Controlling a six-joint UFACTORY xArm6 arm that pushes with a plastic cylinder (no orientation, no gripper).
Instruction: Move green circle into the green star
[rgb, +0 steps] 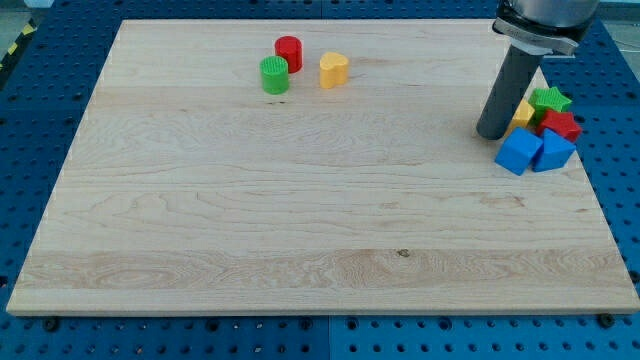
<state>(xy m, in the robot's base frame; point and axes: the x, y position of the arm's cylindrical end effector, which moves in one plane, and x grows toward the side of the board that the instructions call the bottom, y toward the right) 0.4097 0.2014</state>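
Camera view: green circle (274, 75) sits at the view's top, touching the red cylinder (289, 53), well apart from the green star (550, 100) at the view's right. My tip (491, 133), bare rod, nothing held, rests beside the star cluster. Push not yet started; whole traverse remains.

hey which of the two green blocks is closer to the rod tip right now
The green star, in the cluster at the view's right, just right of my tip. The green circle sits far off at the view's upper left, beside the red cylinder.
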